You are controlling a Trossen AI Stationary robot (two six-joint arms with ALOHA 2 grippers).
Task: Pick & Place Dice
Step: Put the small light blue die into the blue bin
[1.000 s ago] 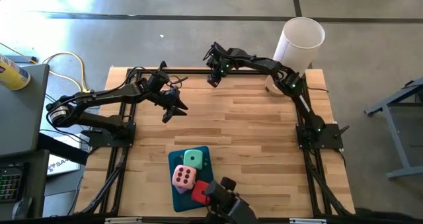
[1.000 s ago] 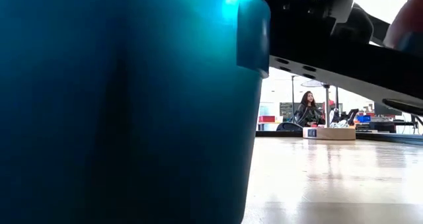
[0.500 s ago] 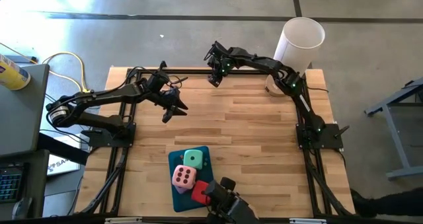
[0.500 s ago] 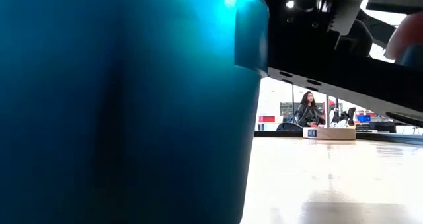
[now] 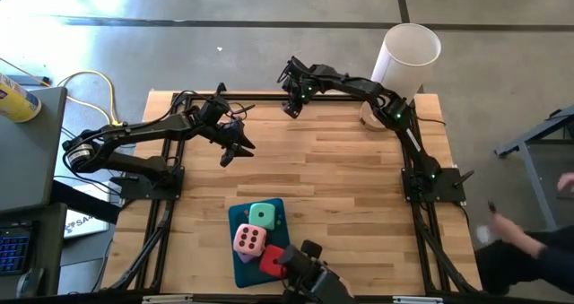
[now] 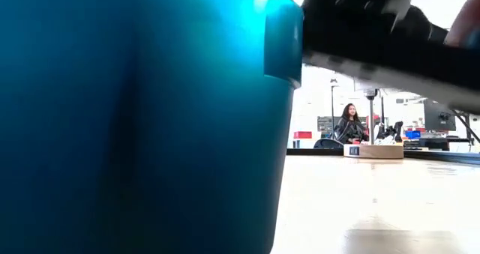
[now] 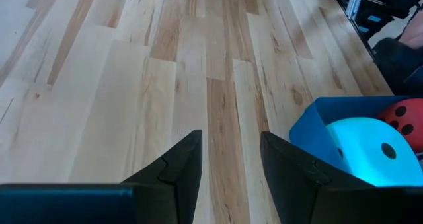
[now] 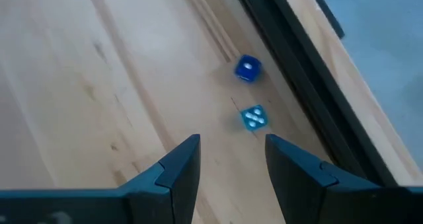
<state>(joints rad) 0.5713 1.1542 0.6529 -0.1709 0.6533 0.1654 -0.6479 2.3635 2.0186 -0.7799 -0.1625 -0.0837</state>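
Observation:
Four soft dice sit in the flat teal tray near the table's near edge: mint green, pale pink, red and lilac. The lilac die is partly hidden under the pink one. My left gripper hovers open over bare wood left of centre; its wrist view shows its open fingers, with the tray, green die and red die ahead. My right gripper hangs open near the far edge. Its wrist view shows its open fingers above two small blue dice lying on the wood.
A white cylinder stands beyond the far right corner. A dark camera mount sits at the near edge beside the tray. The tray wall fills the low view's left. A person's hand shows off the table's right side. Bare wood spans the middle.
Both arms have kept still. A person's hand has come into the high view beyond the table's near right corner. The dice and tray lie as before.

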